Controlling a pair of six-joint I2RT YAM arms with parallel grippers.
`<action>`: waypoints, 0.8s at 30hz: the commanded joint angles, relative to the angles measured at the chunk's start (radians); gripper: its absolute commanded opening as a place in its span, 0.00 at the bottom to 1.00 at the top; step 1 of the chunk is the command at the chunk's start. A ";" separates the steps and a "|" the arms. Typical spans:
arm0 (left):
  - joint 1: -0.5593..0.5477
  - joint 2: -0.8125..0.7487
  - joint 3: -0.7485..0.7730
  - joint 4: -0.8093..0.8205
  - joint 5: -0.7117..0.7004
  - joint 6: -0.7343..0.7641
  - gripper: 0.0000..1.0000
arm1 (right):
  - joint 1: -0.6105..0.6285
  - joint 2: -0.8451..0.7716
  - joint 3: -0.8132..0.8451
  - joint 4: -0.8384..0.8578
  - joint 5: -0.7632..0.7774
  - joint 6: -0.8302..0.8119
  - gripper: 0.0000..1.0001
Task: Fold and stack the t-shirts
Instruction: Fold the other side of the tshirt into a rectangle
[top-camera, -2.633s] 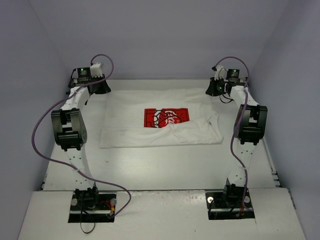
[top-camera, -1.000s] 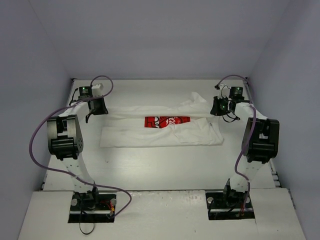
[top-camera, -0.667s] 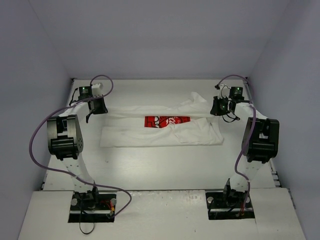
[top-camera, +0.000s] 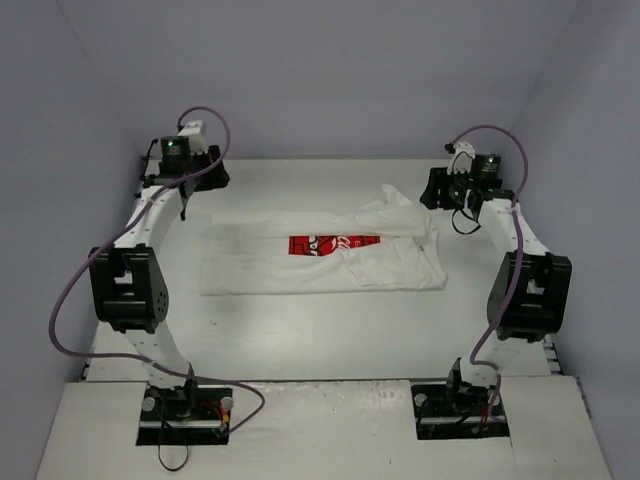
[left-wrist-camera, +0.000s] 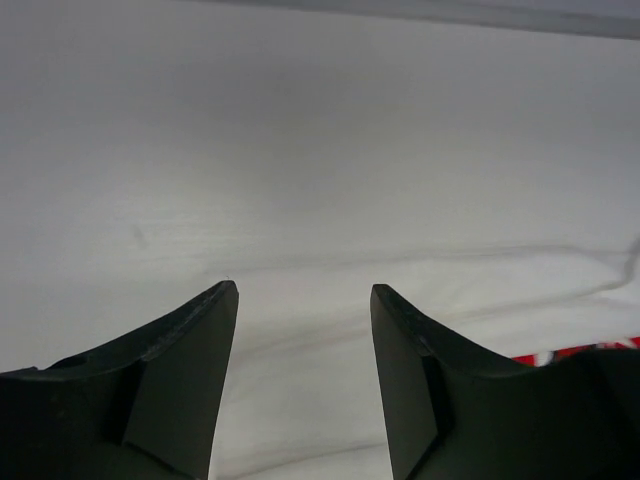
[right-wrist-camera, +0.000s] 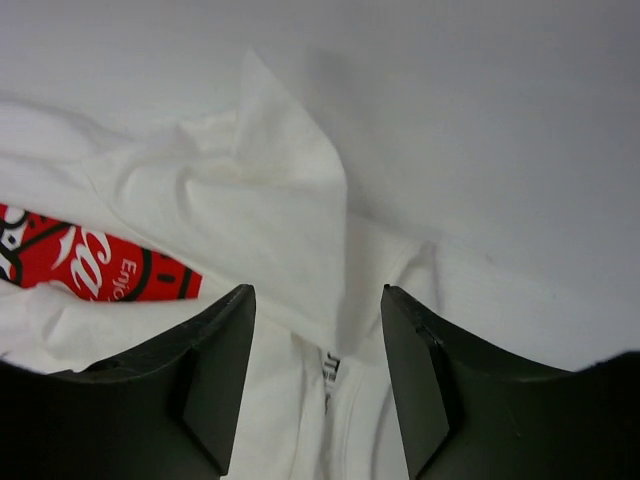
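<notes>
The white t-shirt (top-camera: 320, 262) lies as a long, partly folded band across the middle of the table, a strip of its red print (top-camera: 335, 243) showing. My left gripper (top-camera: 190, 195) hangs open above the table just past the shirt's far left corner; in its wrist view (left-wrist-camera: 303, 288) only flat white cloth (left-wrist-camera: 450, 290) lies below the fingers. My right gripper (top-camera: 445, 195) hovers open over the far right end. In its wrist view (right-wrist-camera: 318, 290) a loose sleeve (right-wrist-camera: 270, 190), the neck label (right-wrist-camera: 330, 370) and the red print (right-wrist-camera: 90, 265) lie underneath, none of them held.
The white table (top-camera: 320, 330) is boxed in by grey walls on the left (top-camera: 70, 150), back and right. Both arm bases (top-camera: 185, 405) stand at the near edge, with purple cables looping beside the arms.
</notes>
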 joint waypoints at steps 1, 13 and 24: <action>-0.155 0.046 0.210 -0.069 0.061 -0.079 0.52 | 0.000 0.069 0.155 0.041 -0.088 0.031 0.49; -0.443 0.355 0.488 -0.047 0.203 -0.245 0.52 | 0.061 0.413 0.442 0.039 -0.280 -0.015 0.75; -0.511 0.483 0.535 -0.030 0.237 -0.266 0.52 | 0.091 0.579 0.613 0.037 -0.333 -0.018 0.67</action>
